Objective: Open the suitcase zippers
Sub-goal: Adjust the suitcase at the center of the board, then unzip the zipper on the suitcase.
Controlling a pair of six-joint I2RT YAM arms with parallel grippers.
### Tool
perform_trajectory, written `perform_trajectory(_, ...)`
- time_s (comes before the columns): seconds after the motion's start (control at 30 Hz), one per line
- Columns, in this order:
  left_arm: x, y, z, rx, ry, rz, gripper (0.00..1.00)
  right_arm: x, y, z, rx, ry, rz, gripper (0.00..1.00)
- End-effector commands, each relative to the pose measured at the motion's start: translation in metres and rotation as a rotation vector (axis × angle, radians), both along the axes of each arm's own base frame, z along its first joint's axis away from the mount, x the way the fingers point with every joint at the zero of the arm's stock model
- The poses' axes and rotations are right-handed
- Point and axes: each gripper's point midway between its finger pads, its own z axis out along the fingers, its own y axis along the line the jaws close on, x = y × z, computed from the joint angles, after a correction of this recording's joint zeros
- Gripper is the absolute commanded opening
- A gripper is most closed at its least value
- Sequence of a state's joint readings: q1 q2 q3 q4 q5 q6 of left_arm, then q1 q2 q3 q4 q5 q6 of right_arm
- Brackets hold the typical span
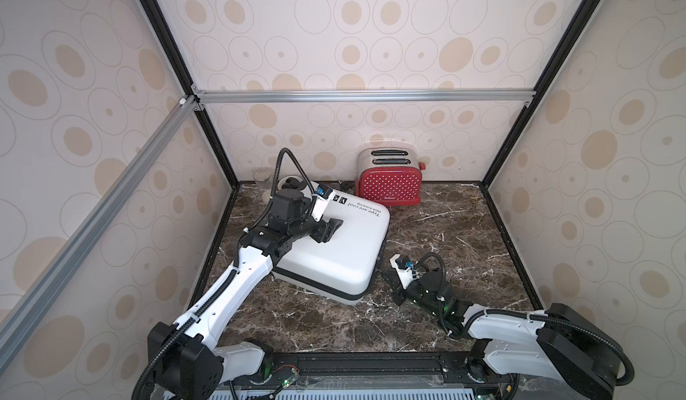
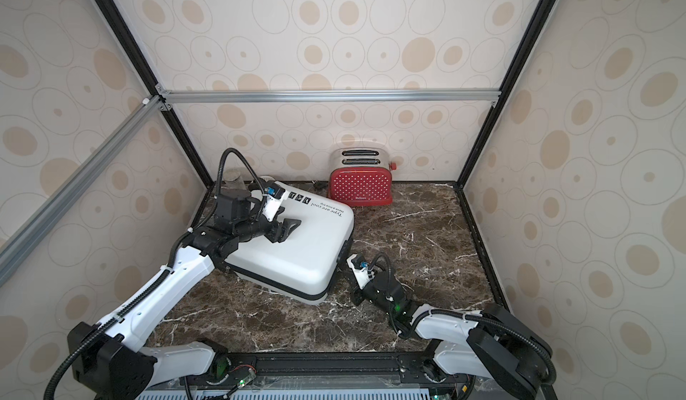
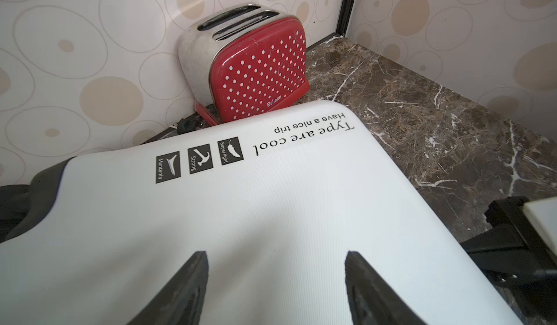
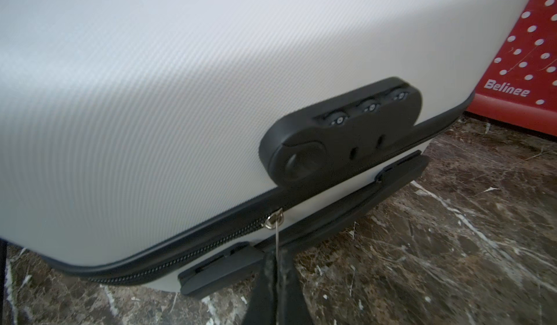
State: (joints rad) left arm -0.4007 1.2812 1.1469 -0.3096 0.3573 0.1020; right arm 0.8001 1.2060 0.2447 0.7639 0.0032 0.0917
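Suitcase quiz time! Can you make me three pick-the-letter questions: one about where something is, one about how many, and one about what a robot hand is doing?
1. Where is the toaster?
A) behind the suitcase, by the back wall
B) on top of the suitcase
C) beside the arm bases

2. How many dials does the black lock have?
A) two
B) three
C) five

3. The right gripper has its jaws:
A) wide open
B) shut on the zipper pull
C) gripping the toaster

Answers:
1 A, it stands against the wall beyond the suitcase's far edge.
2 B, three small wheels sit in a row.
3 B, the thin metal pull runs into the closed jaws.
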Motion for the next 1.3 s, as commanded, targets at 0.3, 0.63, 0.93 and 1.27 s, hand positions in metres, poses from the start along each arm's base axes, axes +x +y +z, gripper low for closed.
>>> perform_trajectory(0.3, -0.002, 0.000, -0.040, 0.072, 0.069, -0.002, 0.72, 0.016, -0.006, -0.012, -0.016, 0.013, -0.081, 0.00)
perform_trajectory(0.63, -0.003, 0.007, -0.046, 0.120, 0.065, 0.010, 0.74, 0.011, -0.004, -0.021, -0.064, -0.015, -0.015, 0.43)
perform_trajectory(0.93, -0.005, 0.009, -0.048, 0.129, 0.057, 0.006, 0.74, 0.023, -0.003, -0.004, -0.069, -0.117, 0.106, 0.46)
perform_trajectory(1.27, -0.008, 0.010, -0.052, 0.143, 0.056, 0.000, 0.74, 0.027, 0.021, -0.005, -0.056, -0.149, 0.279, 0.43)
